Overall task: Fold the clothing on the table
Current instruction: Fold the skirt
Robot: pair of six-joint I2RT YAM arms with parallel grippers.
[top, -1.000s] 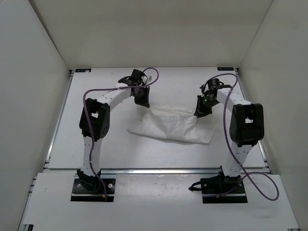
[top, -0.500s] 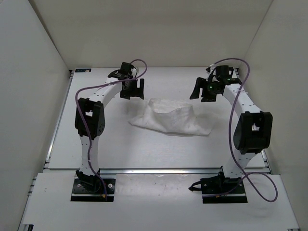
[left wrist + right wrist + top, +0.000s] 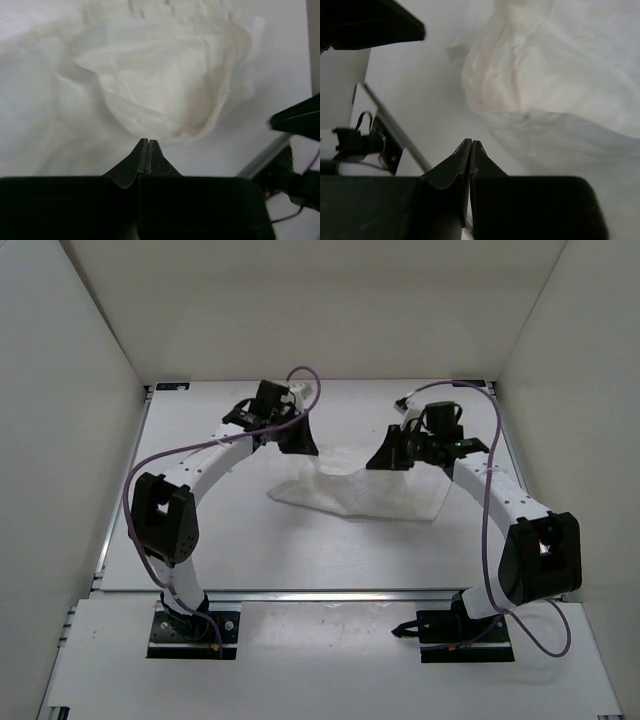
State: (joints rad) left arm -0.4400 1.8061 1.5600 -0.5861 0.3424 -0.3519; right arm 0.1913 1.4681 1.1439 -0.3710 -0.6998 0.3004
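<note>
Large matte white rectangular table [image 3: 200, 540] with thin silver rails, filling the middle of the overhead frame. At its centre, a little right: thin white pleated cloth garment [image 3: 365, 492], rumpled into a loose heap with one fold bulging up. Just above its upper edge, left gripper [image 3: 148, 145] and right gripper [image 3: 471, 145], both pressed fully together, nothing seen between the tips. Probably light, limp and apt to slide; best pinched at the two upper corners or along a free hem.
</note>
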